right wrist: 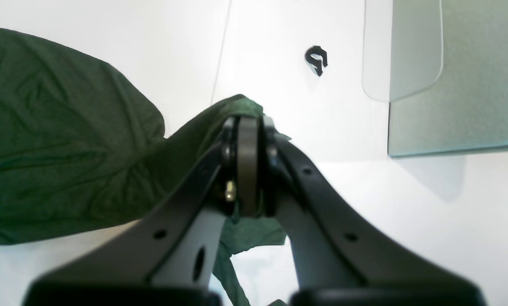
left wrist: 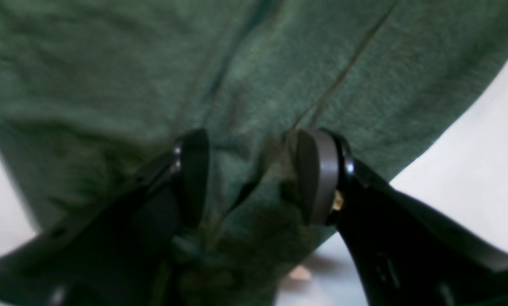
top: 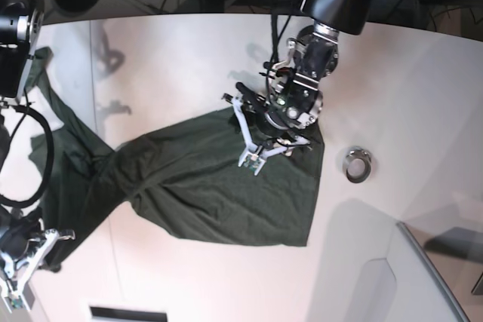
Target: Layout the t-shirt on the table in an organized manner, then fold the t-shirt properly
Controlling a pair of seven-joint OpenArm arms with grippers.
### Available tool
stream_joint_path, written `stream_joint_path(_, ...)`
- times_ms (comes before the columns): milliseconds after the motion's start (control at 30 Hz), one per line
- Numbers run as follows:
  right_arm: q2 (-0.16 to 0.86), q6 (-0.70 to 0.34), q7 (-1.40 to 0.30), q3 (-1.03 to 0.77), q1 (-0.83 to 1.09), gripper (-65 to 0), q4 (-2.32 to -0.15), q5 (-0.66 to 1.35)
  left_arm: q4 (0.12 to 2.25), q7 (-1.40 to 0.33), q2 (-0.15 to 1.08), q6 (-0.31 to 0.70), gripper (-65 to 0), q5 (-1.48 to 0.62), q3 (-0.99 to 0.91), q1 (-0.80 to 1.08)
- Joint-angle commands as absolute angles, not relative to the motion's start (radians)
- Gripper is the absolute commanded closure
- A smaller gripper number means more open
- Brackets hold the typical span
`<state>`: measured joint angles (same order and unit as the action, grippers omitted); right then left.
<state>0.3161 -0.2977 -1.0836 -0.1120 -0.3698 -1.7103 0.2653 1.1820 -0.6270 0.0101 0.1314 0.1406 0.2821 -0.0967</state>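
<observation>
1. Pinching a bunched corner of the t-shirt [right wrist: 66,140], the right gripper [right wrist: 248,165] sits at the far left of the base view, near the counter's [top: 189,277] lower left edge. Its fingers [right wrist: 247,153] are pressed flat together with green cloth squeezed out above and below them.
2. From that pinch the t-shirt runs rightward across the counter as a twisted, narrow band, then fans into a broad, fairly flat panel. Its long axis therefore lies left to right, from one gripper toward the other.
3. The left gripper [top: 273,132] hangs over the panel's upper right part, just left of the small metal ring [top: 358,164]. Its fingers [left wrist: 317,174] stand partly apart, tips at the cloth, a raised ridge lying between them; whether they hold it I cannot tell.
4. The ring rests on bare counter just right of the shirt's right edge, not touching it.
5. Judgement: laying out is unfinished. Since the twist lies left of the ring and nearest the right gripper, that arm likely must draw its corner outward while the left anchors the panel.
</observation>
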Motion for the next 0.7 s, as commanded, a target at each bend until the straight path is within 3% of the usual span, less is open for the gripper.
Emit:
stream_joint_path(0, 0.334, -0.294, -1.043, -0.122, -0.397, -0.2, -1.728, 0.265, 1.175, -0.661, 0.03, 0.117, -31.9, 0.186, 0.277, -0.091)
stream_joint_path(133, 0.328, -0.294, -1.021, -0.102, -0.377, -0.2, -1.724, 0.265, 1.241, -0.662, 0.102, 0.117, -31.9, 0.188, 0.275, -0.019)
stream_joint_path(267, 0.326, -0.292, -0.977, 0.038, -0.383, -0.2, -1.647, 0.265, 1.336, -0.667, 0.157, 0.117, -31.9, 0.191, 0.275, 0.022)
stream_joint_path(667, 0.213, -0.295, -0.7, 0.39, -0.545, -0.8, -1.148, 0.265, 1.397, -0.668, 0.199, 0.119, -31.9, 0.191, 0.18, 0.036)
